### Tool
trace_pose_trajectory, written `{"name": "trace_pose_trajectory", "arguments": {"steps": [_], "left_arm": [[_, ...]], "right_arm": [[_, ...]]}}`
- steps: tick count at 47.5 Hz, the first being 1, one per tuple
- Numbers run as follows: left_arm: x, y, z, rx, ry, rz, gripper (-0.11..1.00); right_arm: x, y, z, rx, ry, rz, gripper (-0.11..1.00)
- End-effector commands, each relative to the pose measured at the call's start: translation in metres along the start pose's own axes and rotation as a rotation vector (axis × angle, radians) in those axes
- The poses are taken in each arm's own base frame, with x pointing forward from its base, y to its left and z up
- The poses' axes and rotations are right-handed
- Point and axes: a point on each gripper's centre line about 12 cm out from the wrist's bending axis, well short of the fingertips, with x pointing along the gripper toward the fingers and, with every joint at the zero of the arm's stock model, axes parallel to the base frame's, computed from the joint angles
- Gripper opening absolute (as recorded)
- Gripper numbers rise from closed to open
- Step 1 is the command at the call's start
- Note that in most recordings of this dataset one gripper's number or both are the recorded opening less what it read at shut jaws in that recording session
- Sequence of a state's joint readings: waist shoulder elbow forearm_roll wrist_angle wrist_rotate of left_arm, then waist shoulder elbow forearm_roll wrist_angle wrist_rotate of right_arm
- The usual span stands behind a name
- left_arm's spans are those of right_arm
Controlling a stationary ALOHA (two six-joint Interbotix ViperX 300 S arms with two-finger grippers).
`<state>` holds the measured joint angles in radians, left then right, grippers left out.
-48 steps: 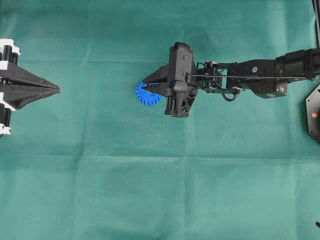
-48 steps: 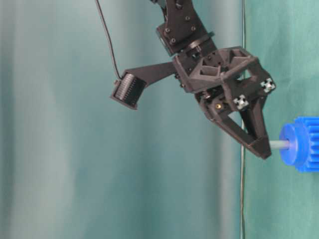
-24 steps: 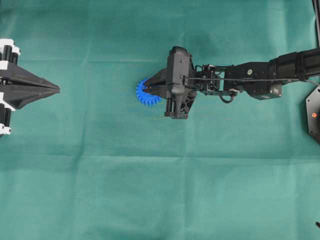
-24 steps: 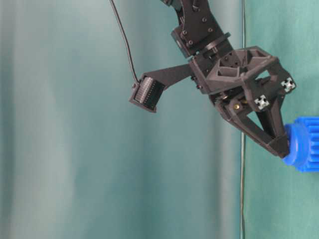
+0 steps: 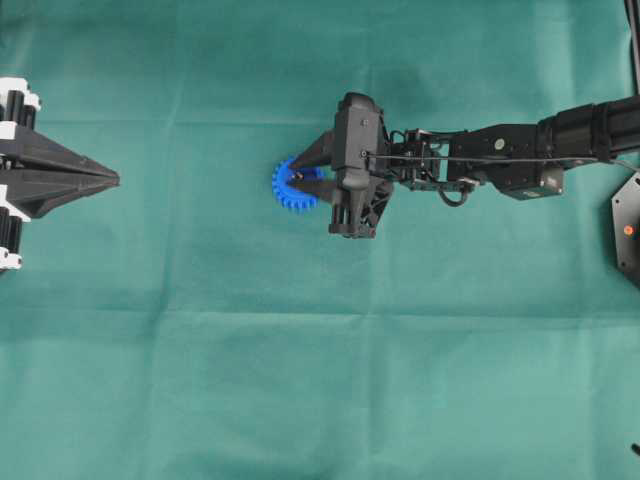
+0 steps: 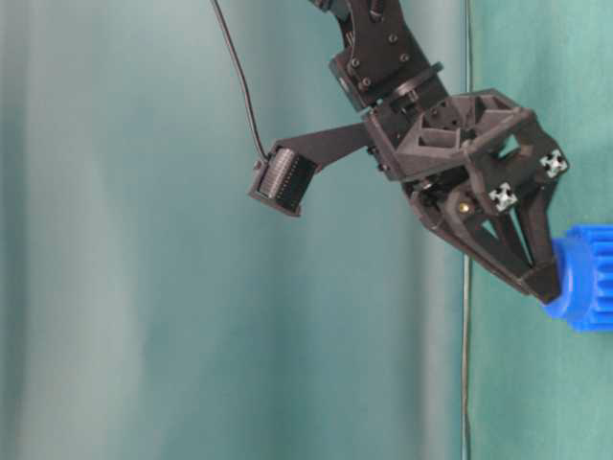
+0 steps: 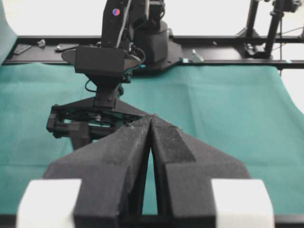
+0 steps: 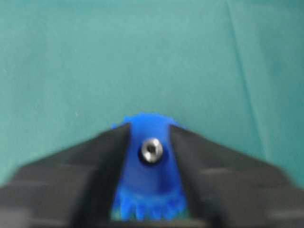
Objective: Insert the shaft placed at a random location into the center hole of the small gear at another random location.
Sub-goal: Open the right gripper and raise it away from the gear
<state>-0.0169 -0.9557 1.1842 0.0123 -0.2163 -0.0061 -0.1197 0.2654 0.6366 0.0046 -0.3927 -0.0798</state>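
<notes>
The small gear [image 5: 286, 196], bright blue, lies flat on the green cloth just left of the table's middle. The shaft [image 8: 151, 150] stands in its center hole, and only the shiny round end shows above the blue hub. My right gripper [image 5: 301, 177] is down over the gear [image 8: 148, 178], open, one finger on each side of the shaft and apart from it. From table level its fingertips [image 6: 544, 284] rest against the gear's hub [image 6: 586, 287]. My left gripper [image 5: 113, 180] is shut and empty at the far left, its tips [image 7: 151, 117] pointing toward the right arm.
A black unit with a red light [image 5: 627, 230] sits at the right edge. A black frame rail [image 7: 223, 42] runs along the table's far side behind the right arm's base. A thin cable [image 6: 238, 77] hangs from the right wrist. Green cloth [image 5: 320, 380] covers the table.
The right gripper went down and pressed the shaft into the gear's hole until its stem no longer showed, then its jaws spread and let it go. The left arm stayed still.
</notes>
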Motion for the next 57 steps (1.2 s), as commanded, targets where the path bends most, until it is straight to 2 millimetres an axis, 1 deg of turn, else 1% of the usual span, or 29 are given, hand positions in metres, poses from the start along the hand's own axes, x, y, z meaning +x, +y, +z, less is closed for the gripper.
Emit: {"name": "trace_pose_trajectory", "arguments": {"steps": [1,4,6,14,18,30,36,40,48,52,57], "left_arm": [[0.003,0.001,0.008,0.002,-0.020,0.003,0.00],[0.002,0.001,0.007,0.000,-0.018,0.003,0.00],[0.003,0.001,0.008,0.000,-0.020,0.003,0.00],[0.003,0.001,0.008,0.000,-0.020,0.003,0.00],[0.003,0.001,0.008,0.000,-0.020,0.003,0.00],[0.003,0.001,0.008,0.000,-0.020,0.003,0.00],[0.003,0.001,0.008,0.000,-0.020,0.003,0.00],[0.003,0.000,0.009,0.000,-0.021,0.001,0.00],[0.003,0.001,0.009,-0.002,-0.021,0.003,0.00],[0.002,0.001,0.009,-0.003,-0.025,0.003,0.00],[0.002,0.001,0.009,-0.003,-0.028,0.003,0.00]], "right_arm": [[-0.002,0.000,0.014,-0.005,-0.046,-0.002,0.64],[-0.002,0.000,0.014,-0.004,-0.047,-0.003,0.82],[-0.002,0.000,0.014,-0.004,-0.049,-0.003,0.88],[-0.004,-0.001,0.019,-0.004,-0.063,-0.004,0.80],[-0.008,-0.001,0.026,-0.004,-0.081,-0.006,0.80],[-0.031,-0.003,0.053,-0.004,-0.158,-0.011,0.80],[-0.040,-0.004,0.059,-0.003,-0.179,-0.013,0.80],[-0.043,-0.004,0.061,-0.003,-0.185,-0.014,0.80],[-0.048,-0.004,0.056,0.007,-0.182,-0.015,0.80],[-0.054,-0.004,0.054,0.020,-0.180,-0.015,0.80],[-0.066,-0.004,0.051,0.028,-0.182,-0.018,0.80]]}}
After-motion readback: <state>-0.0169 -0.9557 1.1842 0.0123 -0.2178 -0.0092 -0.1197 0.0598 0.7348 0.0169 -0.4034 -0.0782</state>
